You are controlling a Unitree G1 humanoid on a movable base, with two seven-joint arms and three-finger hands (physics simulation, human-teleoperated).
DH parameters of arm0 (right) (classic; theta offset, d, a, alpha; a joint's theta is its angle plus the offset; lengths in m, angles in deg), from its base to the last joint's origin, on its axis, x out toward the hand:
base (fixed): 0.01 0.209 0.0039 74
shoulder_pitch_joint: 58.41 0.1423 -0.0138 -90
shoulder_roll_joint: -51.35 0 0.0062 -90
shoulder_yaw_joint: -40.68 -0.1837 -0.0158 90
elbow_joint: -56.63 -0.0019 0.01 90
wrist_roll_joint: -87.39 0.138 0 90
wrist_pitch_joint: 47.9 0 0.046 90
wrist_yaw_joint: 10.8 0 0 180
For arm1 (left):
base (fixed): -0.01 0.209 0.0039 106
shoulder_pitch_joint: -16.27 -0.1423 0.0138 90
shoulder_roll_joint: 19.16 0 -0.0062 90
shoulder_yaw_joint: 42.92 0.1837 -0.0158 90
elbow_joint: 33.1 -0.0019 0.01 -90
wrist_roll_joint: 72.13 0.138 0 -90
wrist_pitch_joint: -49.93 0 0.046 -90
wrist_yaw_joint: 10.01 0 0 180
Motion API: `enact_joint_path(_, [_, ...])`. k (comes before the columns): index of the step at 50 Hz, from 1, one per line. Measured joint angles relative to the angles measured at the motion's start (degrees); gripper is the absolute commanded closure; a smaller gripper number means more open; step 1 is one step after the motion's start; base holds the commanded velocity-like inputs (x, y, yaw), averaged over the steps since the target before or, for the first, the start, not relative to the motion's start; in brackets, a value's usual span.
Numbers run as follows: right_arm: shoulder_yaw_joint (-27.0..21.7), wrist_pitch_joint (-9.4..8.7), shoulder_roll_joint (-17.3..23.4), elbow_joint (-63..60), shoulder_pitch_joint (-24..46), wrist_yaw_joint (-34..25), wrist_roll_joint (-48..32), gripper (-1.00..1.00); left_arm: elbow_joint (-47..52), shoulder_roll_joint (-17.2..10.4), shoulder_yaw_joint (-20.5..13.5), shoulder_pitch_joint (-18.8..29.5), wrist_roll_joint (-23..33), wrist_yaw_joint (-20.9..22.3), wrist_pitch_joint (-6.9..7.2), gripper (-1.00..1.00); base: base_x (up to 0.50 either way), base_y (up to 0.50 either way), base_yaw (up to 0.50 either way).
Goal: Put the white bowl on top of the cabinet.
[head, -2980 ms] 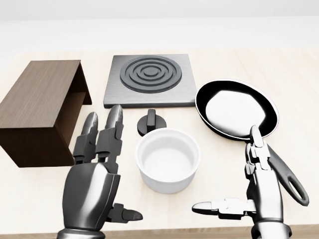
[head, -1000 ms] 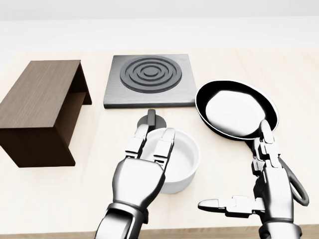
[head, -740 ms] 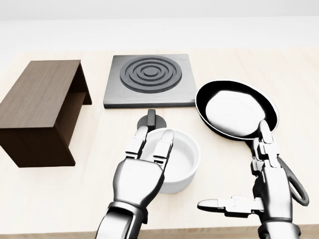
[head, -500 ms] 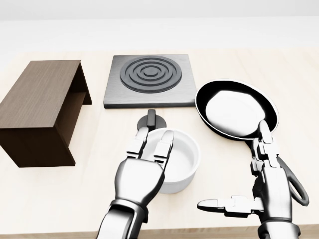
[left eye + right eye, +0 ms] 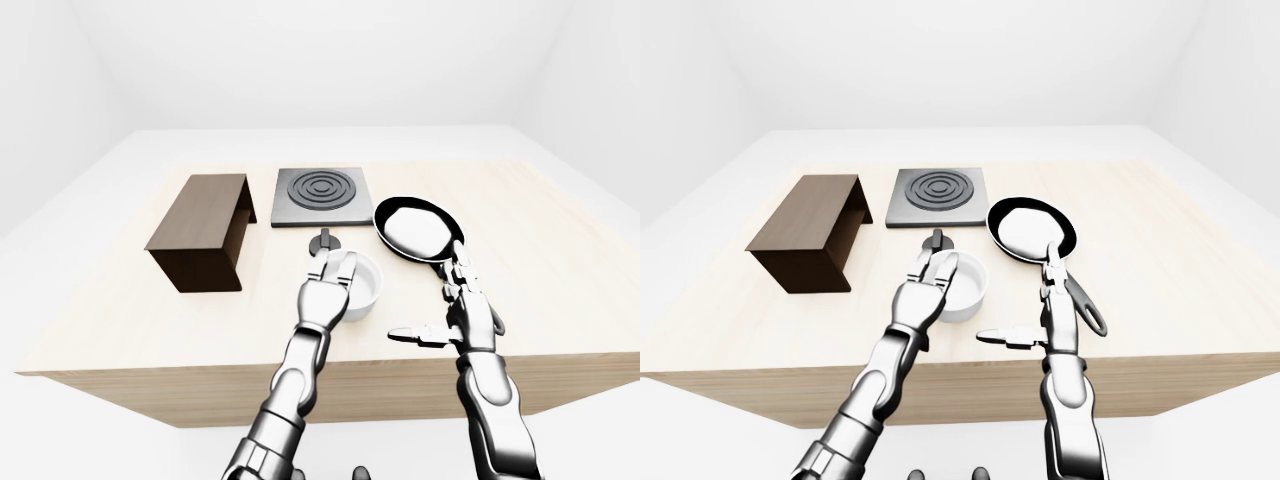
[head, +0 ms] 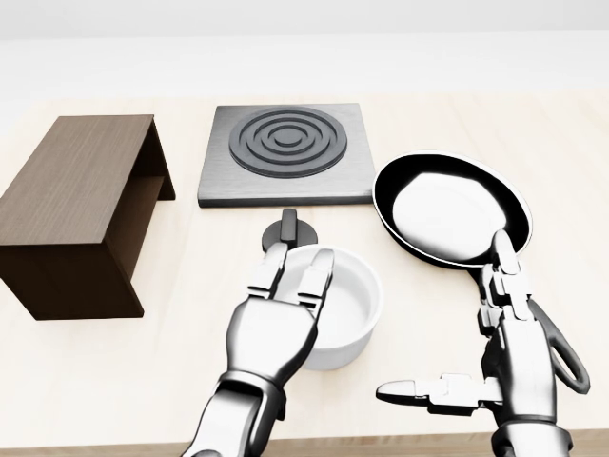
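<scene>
Left hand [image 6: 276, 319] fingers curled over white bowl [image 6: 344, 305] rim, right hand [image 6: 495, 357] spread open, cabinet [image 6: 71, 214] leftward

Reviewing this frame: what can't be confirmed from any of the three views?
- Whether the left hand actually grips the white bowl: its back hides the near rim and any thumb in every view.
- Inside of the cabinet: only a shadowed sliver of its open side shows, head view.
- Pan handle: partly covered by the right hand, which is open.
- Markings on the knob: too small.
</scene>
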Motion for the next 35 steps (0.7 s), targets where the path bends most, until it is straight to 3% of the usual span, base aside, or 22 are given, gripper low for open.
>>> enact_joint_path(35, [-0.2, 0.00, 0.0, -0.6, -0.2, -0.4, 0.4, -1.00, -7.4, 1.3, -0.4, 3.7, -0.9, -2.8, 0.00, -1.00, 0.00, 0.00, 0.00])
